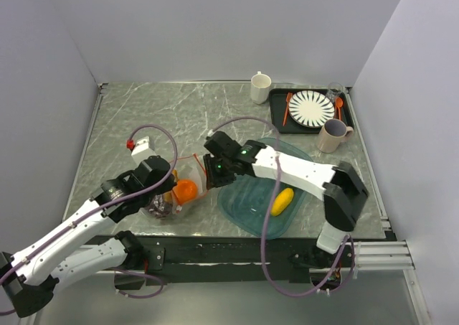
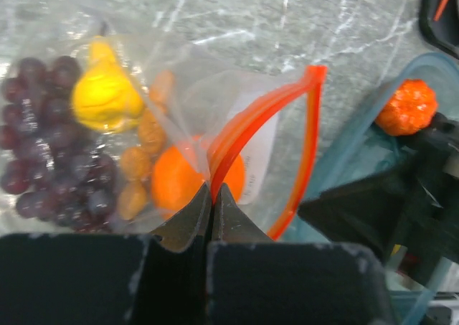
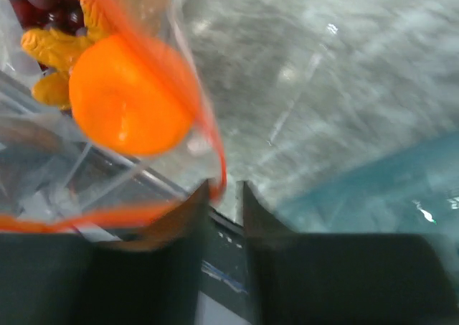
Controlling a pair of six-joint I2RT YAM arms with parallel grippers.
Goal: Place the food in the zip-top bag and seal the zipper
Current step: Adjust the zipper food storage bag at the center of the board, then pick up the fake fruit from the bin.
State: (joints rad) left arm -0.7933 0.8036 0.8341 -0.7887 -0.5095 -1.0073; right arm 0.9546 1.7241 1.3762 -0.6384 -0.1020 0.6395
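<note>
The zip-top bag [image 2: 208,95] lies on the table left of centre, its mouth open. It holds purple grapes [image 2: 50,145], a yellow pear [image 2: 104,95], an orange [image 1: 185,191] and small orange-brown pieces [image 2: 136,163]. My left gripper [image 2: 212,189] is shut on the orange-red zipper [image 2: 310,117] at the near lip. My right gripper [image 3: 226,189] is at the mouth's other side with its jaws slightly apart, and the zipper [image 3: 219,174] touches its left fingertip. A yellow piece [image 1: 282,201] lies in the teal tray [image 1: 247,210]. A bumpy orange fruit [image 2: 407,107] sits by the tray's rim.
A white mug [image 1: 260,87] stands at the back. A black tray [image 1: 280,124] with a striped plate [image 1: 310,108] and orange cutlery is at the back right. A pinkish mug [image 1: 332,135] stands in front of it. Walls close in the table on three sides.
</note>
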